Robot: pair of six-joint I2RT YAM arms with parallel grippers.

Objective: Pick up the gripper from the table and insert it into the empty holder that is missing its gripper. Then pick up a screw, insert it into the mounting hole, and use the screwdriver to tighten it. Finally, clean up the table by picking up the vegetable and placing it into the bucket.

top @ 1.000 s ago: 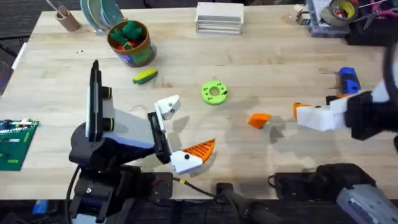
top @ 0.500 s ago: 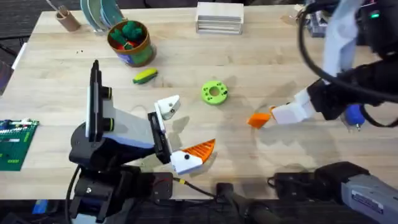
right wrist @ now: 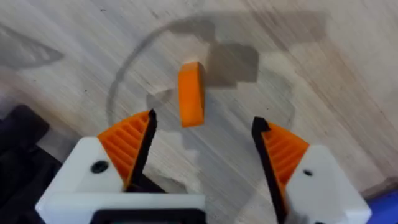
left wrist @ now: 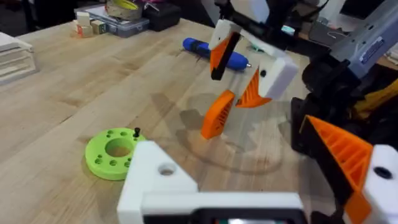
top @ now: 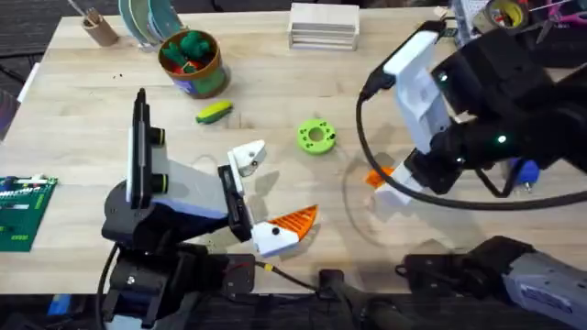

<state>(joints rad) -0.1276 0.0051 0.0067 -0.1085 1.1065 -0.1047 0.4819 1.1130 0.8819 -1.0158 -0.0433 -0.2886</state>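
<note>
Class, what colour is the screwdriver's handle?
Bright blue; the screwdriver shows best in the left wrist view.

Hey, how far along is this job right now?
Nothing is finished. In hand: the right pincer hangs open over the orange gripper on the table. Left: seating it in the white holder, the screw and screwdriver, and moving the vegetable into the bucket.

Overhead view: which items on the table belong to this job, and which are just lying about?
Job items: gripper, holder, screwdriver, green disc with the screw, vegetable, bucket, right gripper.

Lying about: white stacked trays, tape roll, circuit board.
</note>
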